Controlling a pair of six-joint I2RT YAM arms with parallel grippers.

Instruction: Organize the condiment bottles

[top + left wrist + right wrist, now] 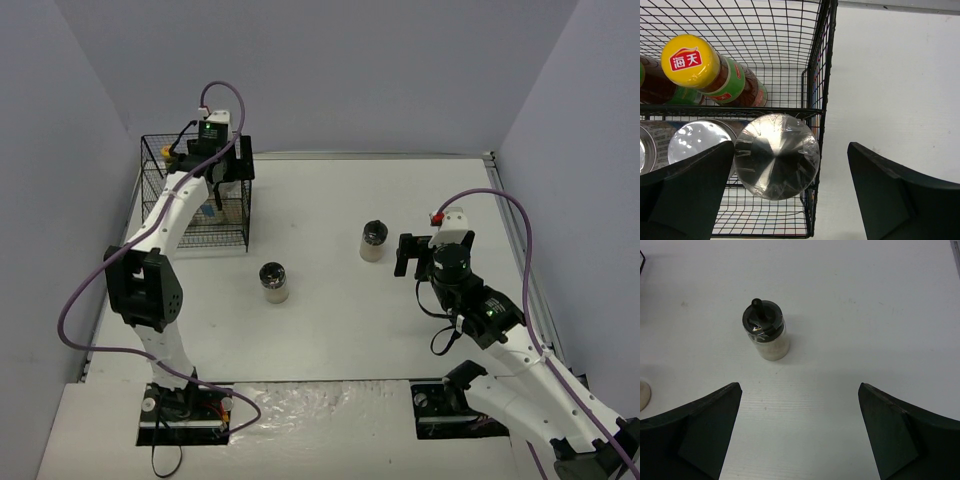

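Observation:
In the left wrist view, a dark sauce bottle with a yellow cap (pixel 690 60) and a second bottle (pixel 655 89) stand in the back row of the black wire rack (pixel 816 90). Three silver-lidded spice jars stand in the front row; the nearest one (pixel 776 156) is below my open left gripper (pixel 790 192), close to its left finger. Two more spice jars stand on the table: a black-lidded one (pixel 373 241) (pixel 765 334) and a dark-lidded one (pixel 273 282). My right gripper (pixel 403 255) (pixel 800 432) is open and empty, just right of the black-lidded jar.
The wire rack (pixel 190 195) stands at the table's back left, and my left gripper (pixel 228 180) hovers over its right end. The pale base of the second jar shows at the left edge of the right wrist view (pixel 644 392). Grey walls enclose the table.

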